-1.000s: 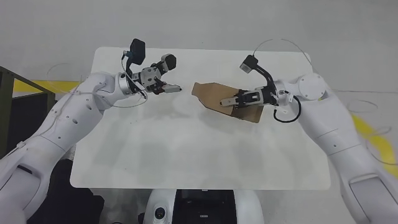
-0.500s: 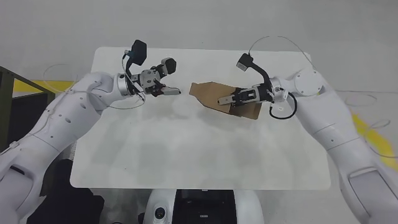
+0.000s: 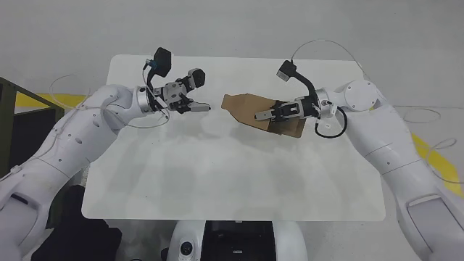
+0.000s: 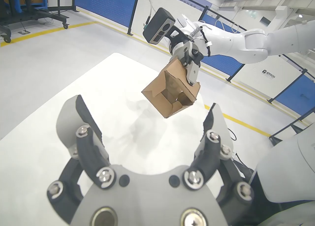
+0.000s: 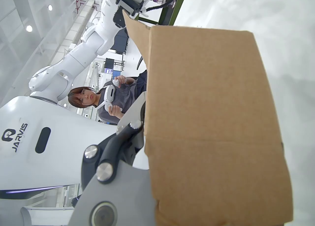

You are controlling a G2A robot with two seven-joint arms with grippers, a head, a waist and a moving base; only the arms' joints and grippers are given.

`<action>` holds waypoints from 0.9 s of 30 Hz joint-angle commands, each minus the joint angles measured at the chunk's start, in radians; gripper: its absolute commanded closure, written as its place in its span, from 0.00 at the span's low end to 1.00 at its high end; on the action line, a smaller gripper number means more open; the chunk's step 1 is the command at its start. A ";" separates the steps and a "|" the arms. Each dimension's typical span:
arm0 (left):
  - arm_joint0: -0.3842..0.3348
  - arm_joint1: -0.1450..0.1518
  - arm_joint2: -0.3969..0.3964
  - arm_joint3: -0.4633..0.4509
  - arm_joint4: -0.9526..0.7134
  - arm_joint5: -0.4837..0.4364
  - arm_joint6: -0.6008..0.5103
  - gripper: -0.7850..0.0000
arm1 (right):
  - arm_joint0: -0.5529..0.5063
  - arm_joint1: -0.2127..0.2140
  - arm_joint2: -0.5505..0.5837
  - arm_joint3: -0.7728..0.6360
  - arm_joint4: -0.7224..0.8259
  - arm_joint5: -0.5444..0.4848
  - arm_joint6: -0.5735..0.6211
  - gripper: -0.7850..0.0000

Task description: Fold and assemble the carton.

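Note:
A brown cardboard carton (image 3: pixel 257 112), partly set up with its flaps hanging loose, is held off the white table (image 3: pixel 232 181) right of centre. My right gripper (image 3: pixel 264 115) is shut on one of its walls. In the left wrist view the carton (image 4: pixel 169 89) shows its inside, with the right gripper (image 4: pixel 191 74) clamped on its upper edge. In the right wrist view one carton (image 5: pixel 211 118) panel lies against the gripper. My left gripper (image 3: pixel 201 105) stands open a short way from the carton's near end, its fingers (image 4: pixel 81 118) spread with nothing between them.
The table has a bare white top around the carton. A dark green frame (image 3: pixel 14 109) stands off its left side. Thin cables (image 3: pixel 326 47) loop over the floor behind the table.
The right gripper has carried the carton slightly toward the left arm. The left gripper has edged a little closer to the carton and stays open.

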 commanded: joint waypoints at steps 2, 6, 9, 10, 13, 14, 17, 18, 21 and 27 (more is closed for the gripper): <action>0.009 0.000 -0.007 -0.002 -0.009 -0.009 -0.054 0.00 | 0.010 0.000 -0.014 -0.041 -0.041 0.005 0.024 1.00; 0.010 -0.001 -0.011 -0.002 -0.041 -0.015 -0.141 0.00 | 0.044 -0.005 -0.048 -0.065 -0.023 0.018 0.036 1.00; 0.016 0.000 -0.013 -0.001 -0.069 -0.015 -0.193 0.00 | 0.080 -0.011 -0.082 -0.054 0.012 0.017 0.035 1.00; 0.017 0.000 -0.013 0.000 -0.076 -0.015 -0.210 0.00 | 0.091 -0.013 -0.094 -0.051 0.025 0.016 0.035 1.00; 0.022 -0.001 -0.013 0.000 -0.099 -0.015 -0.255 0.00 | 0.118 -0.018 -0.133 -0.047 0.067 0.013 0.032 1.00; 0.023 -0.003 -0.013 -0.001 -0.108 -0.015 -0.266 0.00 | 0.127 -0.020 -0.145 -0.044 0.078 0.012 0.031 1.00; 0.024 -0.008 -0.010 -0.003 -0.131 -0.015 -0.299 0.00 | 0.149 -0.024 -0.178 -0.026 0.104 0.000 0.019 1.00; 0.023 -0.010 -0.009 -0.002 -0.138 -0.015 -0.308 0.00 | 0.155 -0.025 -0.188 -0.020 0.111 -0.004 0.015 1.00; 0.022 -0.015 -0.011 0.000 -0.156 -0.015 -0.328 0.00 | 0.170 -0.027 -0.212 -0.003 0.131 -0.017 0.002 1.00; 0.019 -0.029 -0.006 0.000 -0.188 -0.015 -0.362 0.00 | 0.189 -0.026 -0.252 0.000 0.151 -0.038 -0.019 1.00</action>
